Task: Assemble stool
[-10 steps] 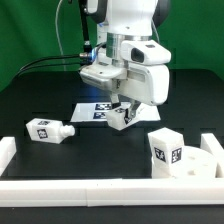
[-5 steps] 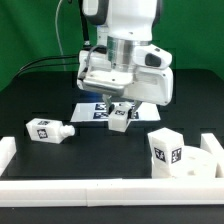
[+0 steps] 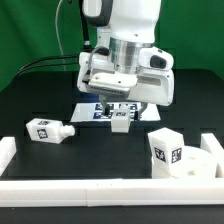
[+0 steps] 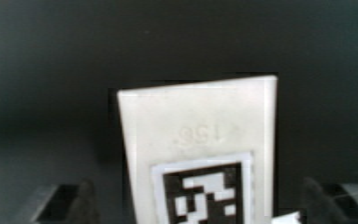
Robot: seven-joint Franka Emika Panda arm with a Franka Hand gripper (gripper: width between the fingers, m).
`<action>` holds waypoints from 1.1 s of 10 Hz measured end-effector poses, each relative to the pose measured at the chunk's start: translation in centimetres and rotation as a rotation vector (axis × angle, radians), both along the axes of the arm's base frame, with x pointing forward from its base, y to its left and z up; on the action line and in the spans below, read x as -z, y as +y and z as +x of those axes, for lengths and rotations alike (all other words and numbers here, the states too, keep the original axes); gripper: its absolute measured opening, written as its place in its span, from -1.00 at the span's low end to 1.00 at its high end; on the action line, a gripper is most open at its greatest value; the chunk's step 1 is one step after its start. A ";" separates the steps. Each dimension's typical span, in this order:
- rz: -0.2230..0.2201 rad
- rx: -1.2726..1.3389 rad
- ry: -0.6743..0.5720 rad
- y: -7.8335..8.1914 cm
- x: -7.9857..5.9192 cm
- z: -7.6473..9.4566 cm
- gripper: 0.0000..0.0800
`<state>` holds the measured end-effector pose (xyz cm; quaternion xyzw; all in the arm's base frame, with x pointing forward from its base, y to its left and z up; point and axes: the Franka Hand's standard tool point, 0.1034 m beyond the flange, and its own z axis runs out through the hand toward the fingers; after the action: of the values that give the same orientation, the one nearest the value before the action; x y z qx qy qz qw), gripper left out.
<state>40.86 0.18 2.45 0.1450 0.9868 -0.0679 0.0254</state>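
The leg has gone from slantwise to pointing at the outside camera, lying flat, the end effector spread apart around it; judging by looks, light, stiff plastic, best gripped across its flat sides.

leg below gripper: white plastic, matt, faintly grainy, printed tag | table beneath it: black, matt | arm casing above: white plastic, glossy, smooth
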 end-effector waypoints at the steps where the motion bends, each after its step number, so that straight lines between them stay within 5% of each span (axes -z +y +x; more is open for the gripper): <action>1: 0.007 0.120 -0.030 0.3 -0.6 0.2 0.56; 5: 0.015 0.641 -0.154 1.9 -2.4 3.0 0.62; 9: 0.035 0.924 -0.188 1.8 -2.3 3.0 0.62; 11: 0.071 1.334 -0.221 1.4 -2.5 3.5 0.62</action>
<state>44.33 1.55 4.96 0.7299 0.6792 -0.0214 0.0742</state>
